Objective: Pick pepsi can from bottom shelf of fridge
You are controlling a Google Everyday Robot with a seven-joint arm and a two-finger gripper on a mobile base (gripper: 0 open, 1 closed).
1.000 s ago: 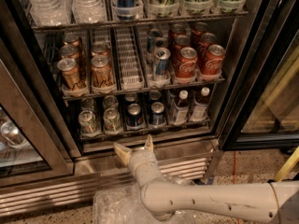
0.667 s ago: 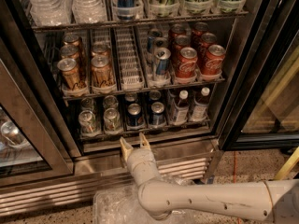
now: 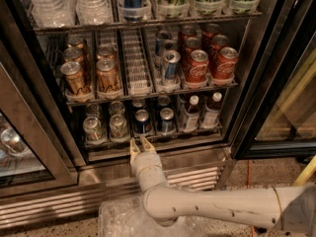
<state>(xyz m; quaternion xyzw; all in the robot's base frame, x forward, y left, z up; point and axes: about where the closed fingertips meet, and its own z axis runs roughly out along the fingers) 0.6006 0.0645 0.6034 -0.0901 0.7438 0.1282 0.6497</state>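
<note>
pincer [image 3: 139, 146] spread below pepsi can [image 3: 142, 122] | base hidden by bottom shelf [image 3: 190, 138]

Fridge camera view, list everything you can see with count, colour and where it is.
fridge: one, dark-framed, ahead
pepsi cans: four visible, dark blue, bottom shelf, middle lanes
silver cans: about four, bottom shelf, left
bottles: two, white caps, bottom shelf, right
gold cans: about five, gold, middle shelf, left
Coca-Cola cans: about six, red, middle shelf, right
slim cans: at least two, blue-and-silver, left of the red cans
hand: one, pale, open, just below the pepsi lanes' rail
arm: one, white, lower right
</note>
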